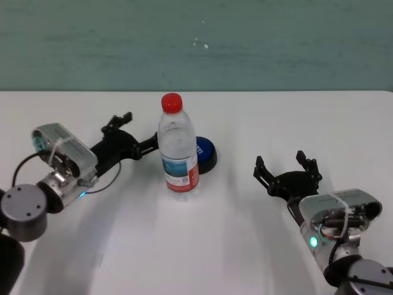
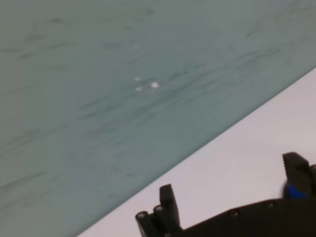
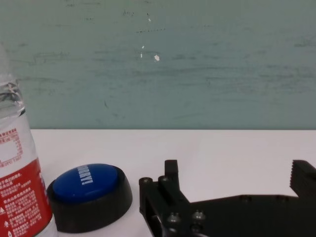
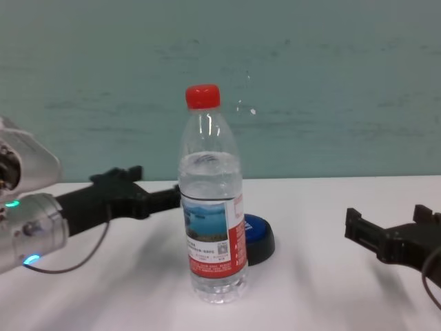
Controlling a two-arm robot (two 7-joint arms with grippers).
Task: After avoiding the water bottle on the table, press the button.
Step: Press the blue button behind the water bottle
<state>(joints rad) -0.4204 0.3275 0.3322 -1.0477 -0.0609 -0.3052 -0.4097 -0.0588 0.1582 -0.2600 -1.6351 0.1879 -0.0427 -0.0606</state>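
Note:
The water bottle (image 1: 178, 150) stands upright mid-table, clear with a red cap; it also shows in the chest view (image 4: 211, 227) and at the edge of the right wrist view (image 3: 17, 187). The blue button (image 1: 206, 153) sits just behind and right of the bottle, partly hidden by it, and also shows in the chest view (image 4: 261, 238) and the right wrist view (image 3: 87, 183). My left gripper (image 1: 139, 133) is open, reaching in from the left, behind the bottle, one finger close to the button; a blue speck of the button (image 2: 296, 190) shows beside that finger. My right gripper (image 1: 281, 162) is open and empty, right of the button.
The white table (image 1: 233, 246) ends at a far edge against a teal wall (image 1: 245, 43). Only the bottle and button stand on the table.

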